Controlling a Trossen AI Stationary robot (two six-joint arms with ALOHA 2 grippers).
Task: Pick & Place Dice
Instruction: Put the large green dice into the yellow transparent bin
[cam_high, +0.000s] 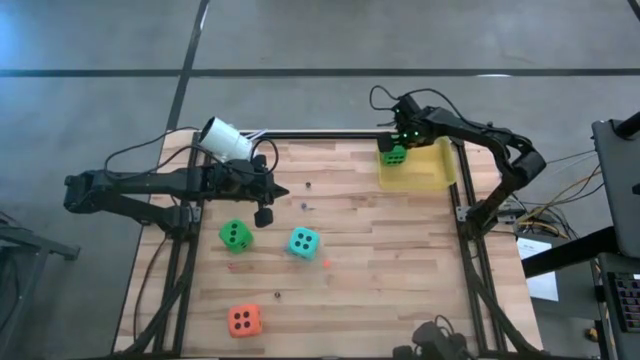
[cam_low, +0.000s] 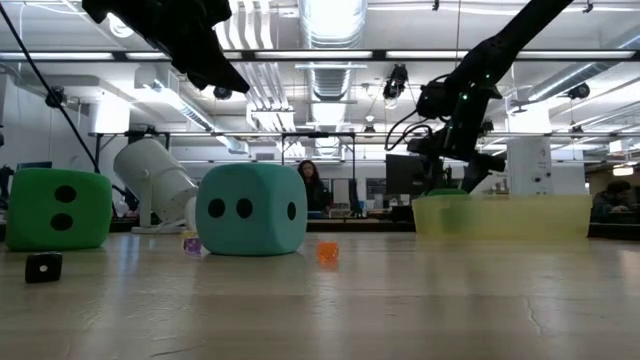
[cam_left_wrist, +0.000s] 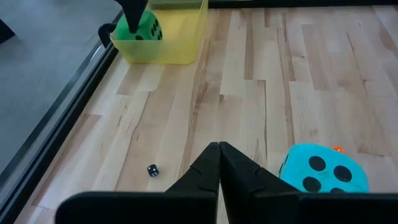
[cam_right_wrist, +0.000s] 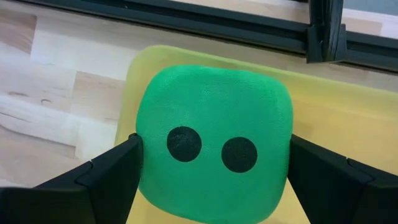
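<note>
My right gripper (cam_right_wrist: 214, 171) is shut on a bright green die (cam_right_wrist: 214, 143), held at the left end of the yellow bin (cam_high: 425, 168) at the table's far right. Three more dice lie on the wooden table: a green one (cam_high: 235, 235), a teal one (cam_high: 304, 242) and an orange-red one (cam_high: 244, 320). My left gripper (cam_high: 283, 190) hangs shut above the table's far left part with nothing in it. The teal die (cam_left_wrist: 323, 171) lies just beyond it, toward the near edge. My right gripper pinches the green die by two opposite sides (cam_right_wrist: 144, 163), one finger (cam_right_wrist: 112, 177) on each. The fingers come steeply from above. The two-pip face is turned up toward the wrist. The die sits over the bin's floor; whether it rests on it I cannot tell.
A white cylinder (cam_high: 225, 138) stands at the table's far left corner. Tiny dice lie scattered: a black one (cam_left_wrist: 153, 170), an orange one (cam_high: 326, 263) and another black one (cam_high: 278, 295). A dark metal frame (cam_high: 465, 215) runs along the table's edges.
</note>
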